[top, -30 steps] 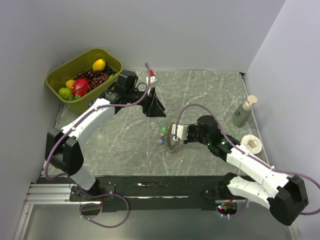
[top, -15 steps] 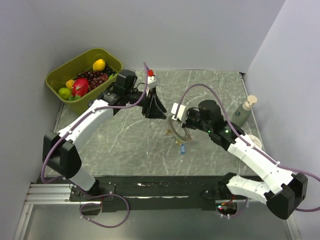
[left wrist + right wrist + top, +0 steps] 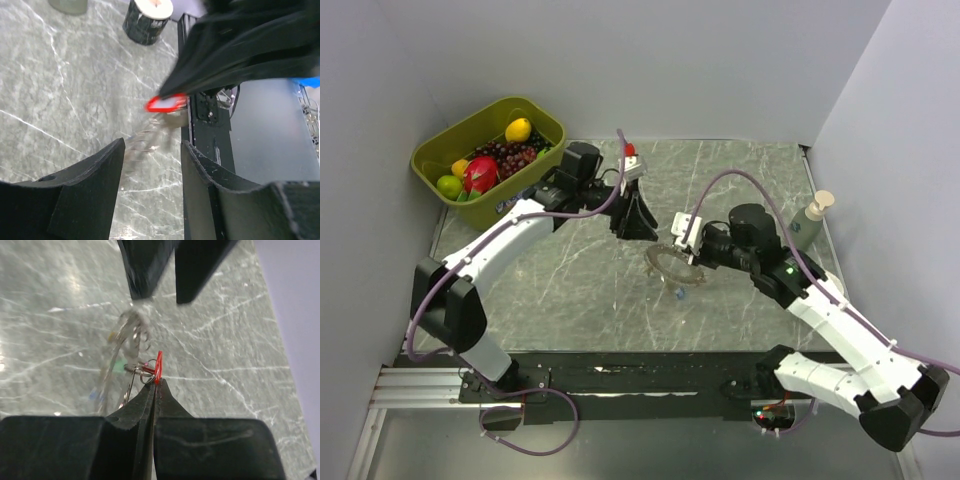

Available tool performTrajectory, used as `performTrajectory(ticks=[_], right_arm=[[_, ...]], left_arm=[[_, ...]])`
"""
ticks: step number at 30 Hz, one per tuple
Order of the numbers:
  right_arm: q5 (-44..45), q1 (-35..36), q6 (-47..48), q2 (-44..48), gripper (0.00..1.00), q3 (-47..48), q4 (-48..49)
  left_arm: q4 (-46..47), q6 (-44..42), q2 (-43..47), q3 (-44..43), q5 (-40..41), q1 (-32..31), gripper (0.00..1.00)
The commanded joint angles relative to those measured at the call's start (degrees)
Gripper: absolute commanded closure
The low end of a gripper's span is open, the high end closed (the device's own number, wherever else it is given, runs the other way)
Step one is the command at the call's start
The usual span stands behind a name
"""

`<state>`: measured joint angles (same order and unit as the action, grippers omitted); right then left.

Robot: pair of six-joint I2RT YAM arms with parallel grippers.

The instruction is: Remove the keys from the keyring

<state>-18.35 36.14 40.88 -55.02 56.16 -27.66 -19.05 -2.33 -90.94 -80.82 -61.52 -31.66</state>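
My right gripper (image 3: 156,383) is shut on a small red key (image 3: 158,369) and holds it off the table. From that key the keyring (image 3: 126,347), a silvery chain loop, hangs blurred with a green key (image 3: 119,368) and a blue key (image 3: 93,396) on it. In the top view the keyring (image 3: 669,266) dangles below the right gripper (image 3: 686,251), the blue key (image 3: 678,293) lowest. My left gripper (image 3: 152,145) is open just short of the chain (image 3: 147,137) and the red key (image 3: 166,103), nothing between its fingers (image 3: 95,185). From above, the left gripper (image 3: 640,230) sits close to the ring's upper left.
A green bin (image 3: 542,112) of fruit stands at the back left. A soap bottle (image 3: 807,226) is by the right wall. A tape roll (image 3: 147,15) shows beyond the keyring in the left wrist view. The dark rail (image 3: 620,375) runs along the near edge.
My right gripper has lifted the keyring off the table and carried it up, towards the left gripper. The loop swings beneath it. The left gripper has shifted slightly right.
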Motion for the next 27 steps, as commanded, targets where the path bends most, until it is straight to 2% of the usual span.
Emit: performTrajectory(ticks=[1, 6, 11, 19, 27], right_arm=[[-4.41, 0.16, -1.68, 3.08, 1.00, 5.27, 0.86], [-4.33, -0.37, -1.77, 3.70, 1.00, 5.63, 1.03], [1.55, -0.28, -0.81, 4.13, 1.00, 3.17, 4.71], [5.43, -0.37, -3.44, 3.52, 1.00, 2.20, 9.20], [8.24, -0.37, -5.46, 2.55, 1.00, 2.02, 12.10]], left_arm=[[-2.39, -2.77, -3.10, -3.64, -0.01, -1.47, 0.44], [-2.57, -3.65, -3.64, -3.03, -1.76, -2.53, 0.43], [-1.44, -2.51, -2.41, -2.24, -4.22, -2.53, 0.43], [-1.96, -2.59, -2.49, -2.15, -6.51, -2.53, 0.42], [1.29, 1.35, -2.49, -1.72, -7.21, -2.53, 0.38]])
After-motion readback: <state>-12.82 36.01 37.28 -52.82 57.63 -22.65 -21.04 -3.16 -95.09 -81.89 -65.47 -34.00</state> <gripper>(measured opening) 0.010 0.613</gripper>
